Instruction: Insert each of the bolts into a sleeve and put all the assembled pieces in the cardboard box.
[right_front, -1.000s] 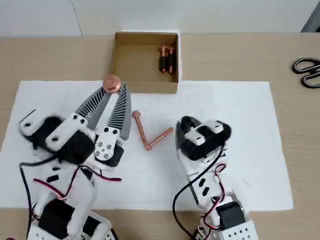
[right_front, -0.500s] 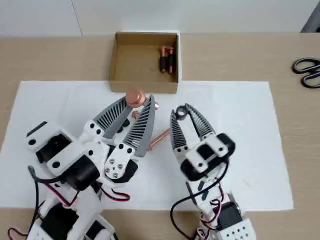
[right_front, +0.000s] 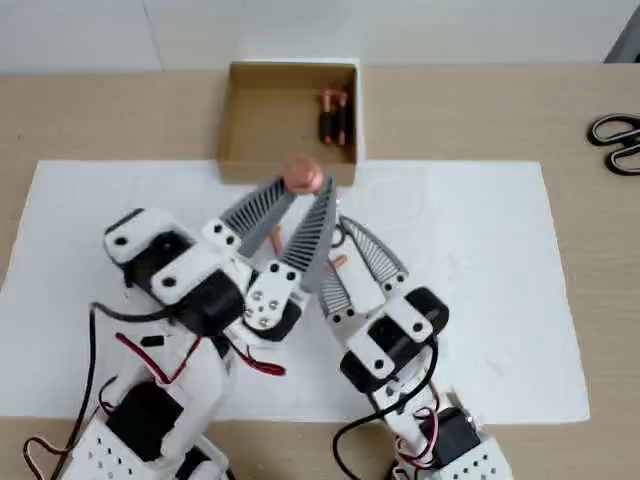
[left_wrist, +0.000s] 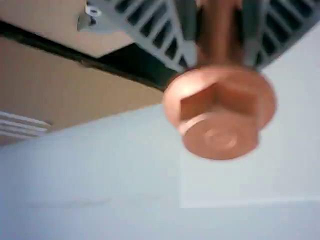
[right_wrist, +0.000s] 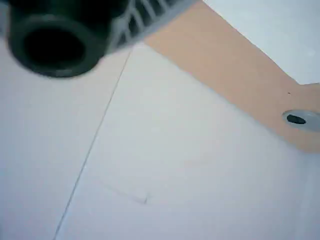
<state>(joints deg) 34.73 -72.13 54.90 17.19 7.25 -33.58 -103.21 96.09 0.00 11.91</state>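
— Why are the grippers so close together?
— My left gripper pinches the bolt, head outward. My right gripper clamps the sleeve just beside it, bore exposed, ready for mating, I judge. The box sits just beyond the left fingertips.

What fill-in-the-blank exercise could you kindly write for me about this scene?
1. The left gripper is shut on a copper ____.
2. The right gripper is shut on a black ____.
3. The cardboard box holds ____ assembled pieces.
4. On the bare table, beyond the white sheet, lies a pair of ____.

Missing words: bolt; sleeve; two; scissors.
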